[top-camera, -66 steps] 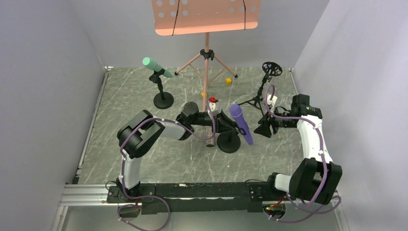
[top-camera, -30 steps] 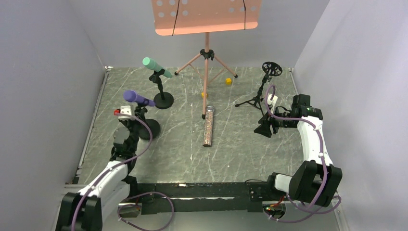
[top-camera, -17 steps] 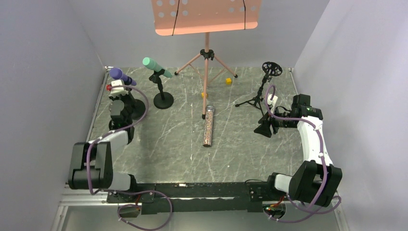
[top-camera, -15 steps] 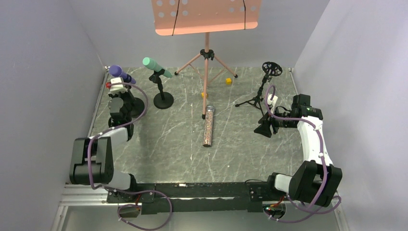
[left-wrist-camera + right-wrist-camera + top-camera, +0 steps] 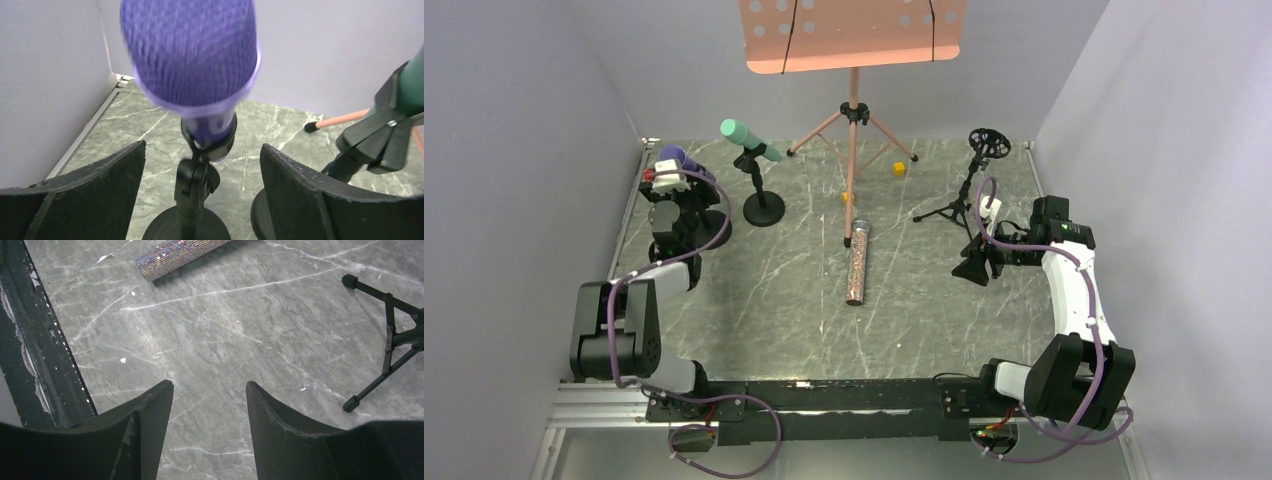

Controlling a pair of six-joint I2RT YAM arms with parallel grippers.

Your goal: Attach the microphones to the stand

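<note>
The purple microphone sits in the clip of a black round-based stand at the table's far left. My left gripper is open, its fingers apart on either side of that stand's stem without touching it. The mint-green microphone is clipped on a second round-based stand just to the right. The glittery microphone lies flat mid-table and also shows in the right wrist view. My right gripper is open and empty, hovering over bare table beside a black tripod stand with an empty clip.
A pink music stand on a tripod stands at the back centre. Two small yellow cubes lie near its legs. The left wall is close beside the purple microphone's stand. The tripod's legs spread near my right gripper.
My left arm carried the stand with the purple microphone to the far left corner, and its gripper has now opened off it. The right arm has not moved.
</note>
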